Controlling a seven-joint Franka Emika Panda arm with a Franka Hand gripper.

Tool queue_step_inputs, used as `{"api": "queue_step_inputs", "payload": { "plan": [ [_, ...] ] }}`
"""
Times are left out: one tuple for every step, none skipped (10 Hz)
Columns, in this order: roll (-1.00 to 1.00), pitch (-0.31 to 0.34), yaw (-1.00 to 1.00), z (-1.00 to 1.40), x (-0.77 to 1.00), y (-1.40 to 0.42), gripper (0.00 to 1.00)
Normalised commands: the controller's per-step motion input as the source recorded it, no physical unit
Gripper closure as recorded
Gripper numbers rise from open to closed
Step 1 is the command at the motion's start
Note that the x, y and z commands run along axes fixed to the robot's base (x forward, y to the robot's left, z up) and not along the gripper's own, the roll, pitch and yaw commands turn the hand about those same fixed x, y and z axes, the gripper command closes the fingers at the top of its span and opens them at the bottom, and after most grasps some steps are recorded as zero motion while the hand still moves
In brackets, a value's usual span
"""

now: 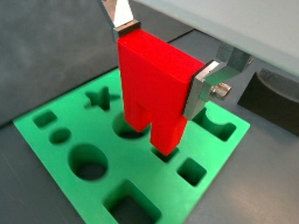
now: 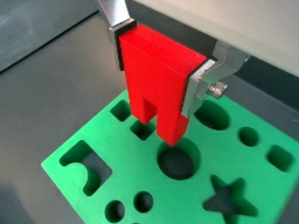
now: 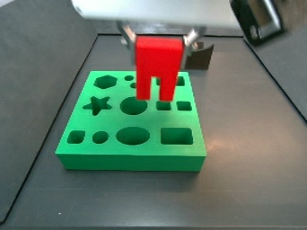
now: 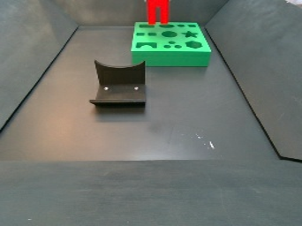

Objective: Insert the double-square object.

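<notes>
The double-square object (image 1: 152, 87) is a bright red block with two legs pointing down. My gripper (image 1: 163, 59) is shut on its solid upper body, one silver finger on each side. It hangs upright over the middle of the green board (image 1: 146, 171), with the leg tips above the board's top near the small square holes. The legs do not touch the board. The block (image 2: 158, 87) and gripper show the same way in both wrist views, but the board shows the other way round. In both side views the block (image 3: 156, 58) (image 4: 156, 11) stands over the board (image 3: 132, 157) (image 4: 171, 59).
The board has several shaped holes, among them a star (image 3: 99, 105), a round hole (image 3: 132, 106) and a large square (image 3: 177, 136). The dark fixture (image 4: 118, 86) stands on the floor apart from the board. Dark walls ring the floor.
</notes>
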Motion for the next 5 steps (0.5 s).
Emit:
{"api": "queue_step_inputs", "payload": {
  "plan": [
    [0.07,0.000,0.04,-0.18,0.24,-0.04,1.00],
    [0.09,0.006,0.00,-0.15,0.24,0.00,1.00],
    [0.13,0.000,0.13,-0.15,0.28,0.00,1.00],
    [0.08,0.024,0.05,-0.20,0.37,0.00,1.00],
    [0.12,0.017,0.00,-0.18,0.32,0.00,1.00]
  ]
}}
